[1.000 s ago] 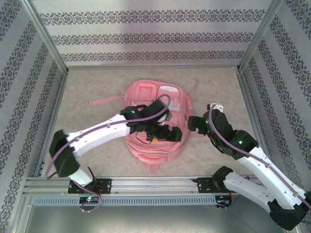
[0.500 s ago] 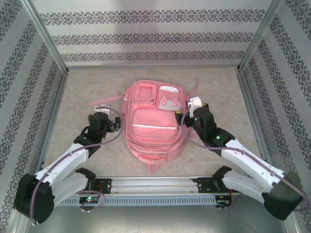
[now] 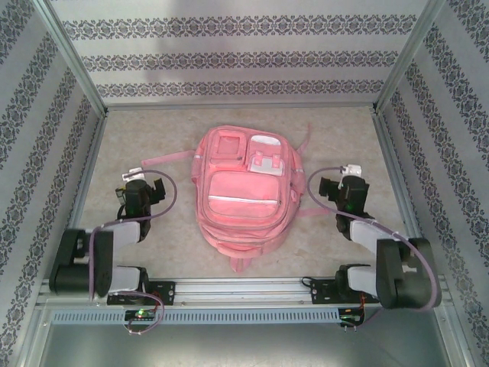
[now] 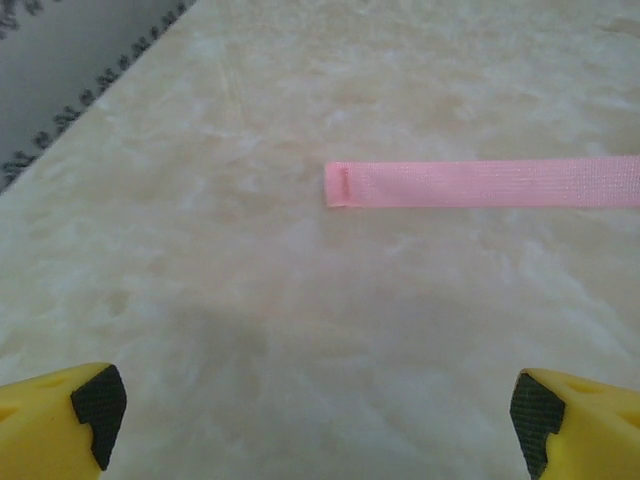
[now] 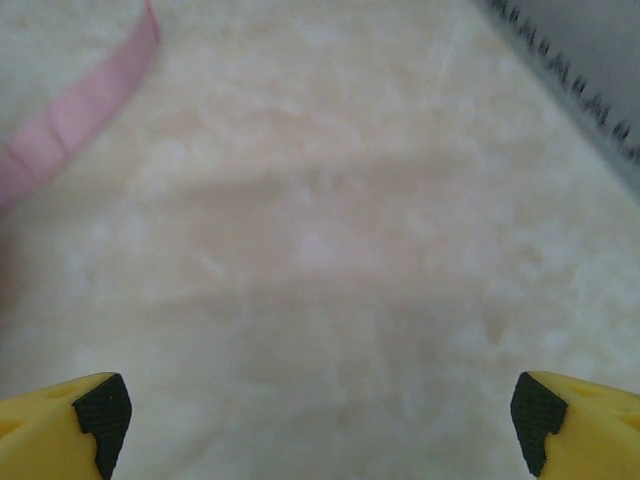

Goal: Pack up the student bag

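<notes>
The pink student bag [image 3: 241,195] lies front-up at the middle of the table [image 3: 145,134]. The left gripper [image 3: 131,186] and right gripper [image 3: 345,182] sit either side of it, jaws spread wide, both empty. A loose strap [image 4: 480,183] trails toward the left edge and could snag a finger on any reach

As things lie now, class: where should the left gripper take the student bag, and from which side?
Probably the pink strap trailing off the student bag toward the left gripper: it lies free on the table. Come from above, jaws straddling its width.
</notes>
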You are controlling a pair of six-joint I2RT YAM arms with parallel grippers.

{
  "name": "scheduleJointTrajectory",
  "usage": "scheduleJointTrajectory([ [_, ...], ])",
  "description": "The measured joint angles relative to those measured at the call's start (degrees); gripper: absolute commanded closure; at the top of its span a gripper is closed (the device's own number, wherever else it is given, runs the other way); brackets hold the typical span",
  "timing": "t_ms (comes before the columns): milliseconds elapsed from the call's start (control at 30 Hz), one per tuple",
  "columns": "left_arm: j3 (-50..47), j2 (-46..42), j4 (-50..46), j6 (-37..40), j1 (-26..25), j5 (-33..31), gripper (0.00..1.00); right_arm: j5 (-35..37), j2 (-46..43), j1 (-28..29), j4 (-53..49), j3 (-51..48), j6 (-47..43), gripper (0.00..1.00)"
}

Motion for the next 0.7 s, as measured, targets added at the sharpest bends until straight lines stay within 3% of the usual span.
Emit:
scheduleJointTrajectory([
  [100, 0.7, 8.6, 7.9, 2.8, 0.3, 8.4, 0.01, -5.3, 7.1, -2.0, 13.2, -2.6, 0.3, 0.02],
  [200, 1.2, 9.9, 8.7, 4.9, 0.2, 14.1, 0.01, -7.6, 15.6, -2.7, 26.3, -4.4, 0.9, 0.02],
  [433, 5.2, 9.9, 8.7, 5.1, -0.3, 12.2, 0.01, -6.3, 15.0, 2.9, 23.0, 4.7, -1.7, 0.02],
  [700, 5.2, 9.9, 8.7, 5.4, -0.5, 11.6, 0.01, -6.2, 14.7, 3.1, 22.0, 5.1, -2.7, 0.02],
])
